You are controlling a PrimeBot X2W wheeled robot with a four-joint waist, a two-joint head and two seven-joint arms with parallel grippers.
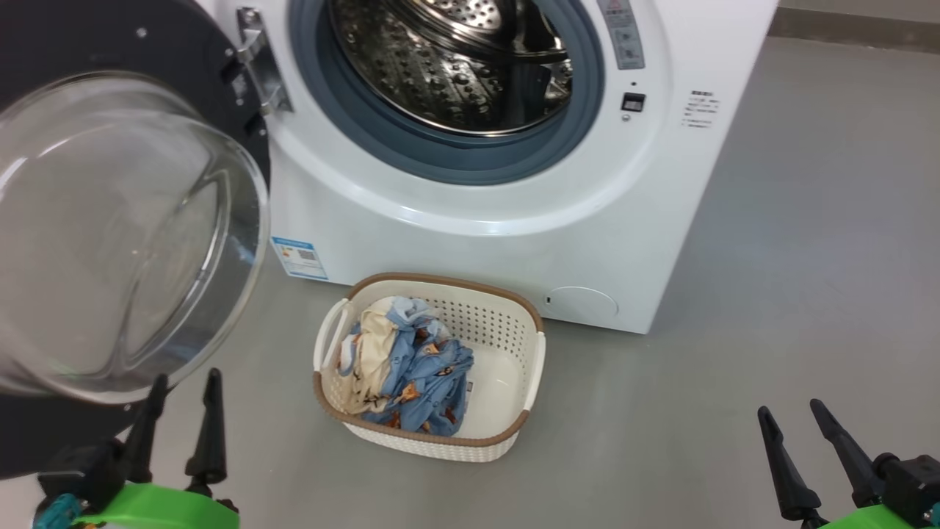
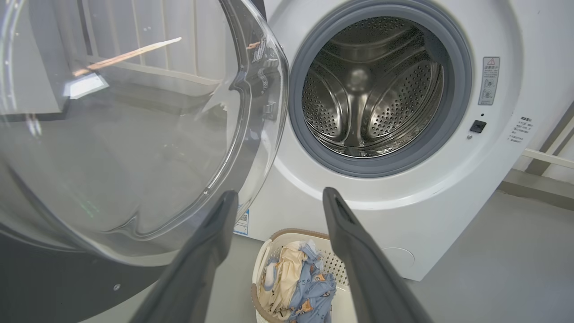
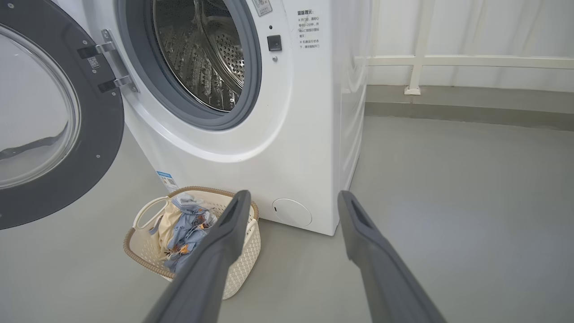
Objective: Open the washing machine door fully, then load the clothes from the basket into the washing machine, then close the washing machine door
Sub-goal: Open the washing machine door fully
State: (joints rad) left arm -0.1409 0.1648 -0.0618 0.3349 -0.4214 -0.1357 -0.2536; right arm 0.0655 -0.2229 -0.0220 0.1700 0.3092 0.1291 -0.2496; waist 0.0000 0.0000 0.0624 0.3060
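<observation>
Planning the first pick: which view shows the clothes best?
Head view: the clothes show whole, from above. Left wrist view crops them at its bottom edge; right wrist view has a finger covering part.

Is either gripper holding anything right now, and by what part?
Nothing is held. The left gripper and right gripper are both open with nothing between their fingers; the clothes lie in the basket.

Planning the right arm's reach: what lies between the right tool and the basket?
Just bare grey floor between the right tool and the basket, as the head view shows.
</observation>
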